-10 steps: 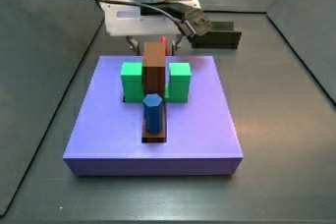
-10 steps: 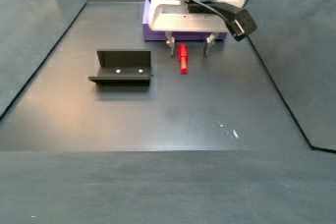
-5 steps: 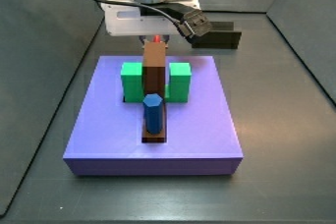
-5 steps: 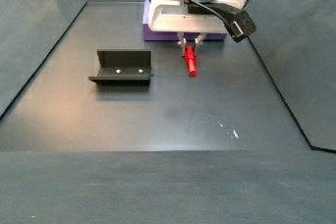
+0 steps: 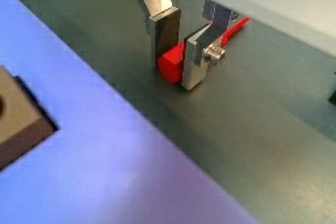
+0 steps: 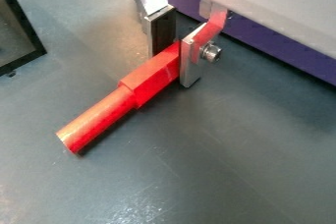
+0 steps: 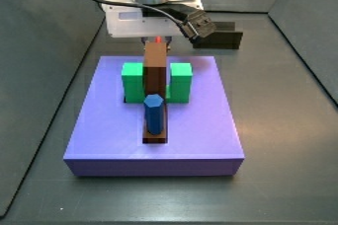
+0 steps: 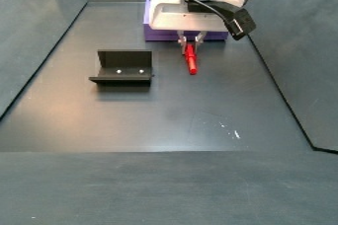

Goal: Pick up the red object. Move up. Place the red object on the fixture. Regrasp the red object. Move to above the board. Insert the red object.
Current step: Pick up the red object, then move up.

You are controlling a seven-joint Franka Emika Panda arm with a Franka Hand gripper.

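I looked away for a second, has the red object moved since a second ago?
Yes. In a side view the red object has shifted toward the right wall, away from the fixture, and now lies between the end effector fingers.

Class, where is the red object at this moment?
In a side view the red object lies on the floor beside the board, right of the fixture, one end between the gripper's fingers.

Matt red object (image 6: 116,105), silver metal gripper (image 6: 179,46).
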